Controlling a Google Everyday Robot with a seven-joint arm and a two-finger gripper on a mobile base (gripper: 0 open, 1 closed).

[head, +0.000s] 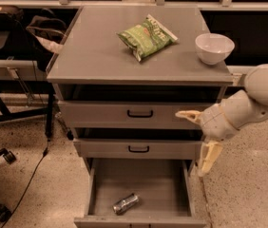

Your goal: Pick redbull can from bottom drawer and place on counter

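Observation:
The redbull can [125, 204] lies on its side on the grey floor of the open bottom drawer [138, 179], near its front edge, left of centre. The counter [100, 56] is the cabinet's grey top. My gripper [196, 139] hangs at the cabinet's right front, level with the two upper drawers. Its two cream fingers are spread wide: one [187, 115] points left across the top drawer's front, the other [209, 158] points down beside the middle drawer. It is empty and well above and right of the can.
A green chip bag [146, 36] and a white bowl [214, 48] sit on the counter. Two upper drawers with black handles [139, 113] are slightly open. A chair and black bags [43, 30] stand at the left; a cable [29, 179] runs over the floor.

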